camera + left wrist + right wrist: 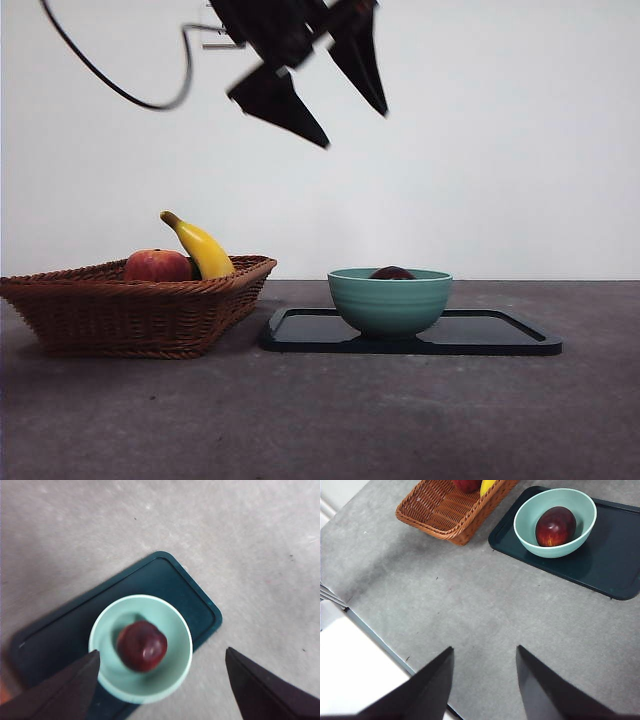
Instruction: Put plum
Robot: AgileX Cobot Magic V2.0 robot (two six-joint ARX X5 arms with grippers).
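Note:
The dark maroon plum (392, 273) lies in a teal bowl (390, 302) on a dark tray (500, 336); only its top shows above the rim. In the left wrist view the plum (142, 646) sits in the middle of the bowl (176, 625). My left gripper (354, 128) hangs high above the table, up and a little left of the bowl, open and empty (161, 651). My right gripper (485, 648) is open and empty, well away from the bowl (540, 505) and plum (555, 526).
A wicker basket (130, 312) stands left of the tray and holds a red-orange apple (157, 266) and a banana (200, 247). The grey table's edge and a white surface (355, 670) lie near the right gripper.

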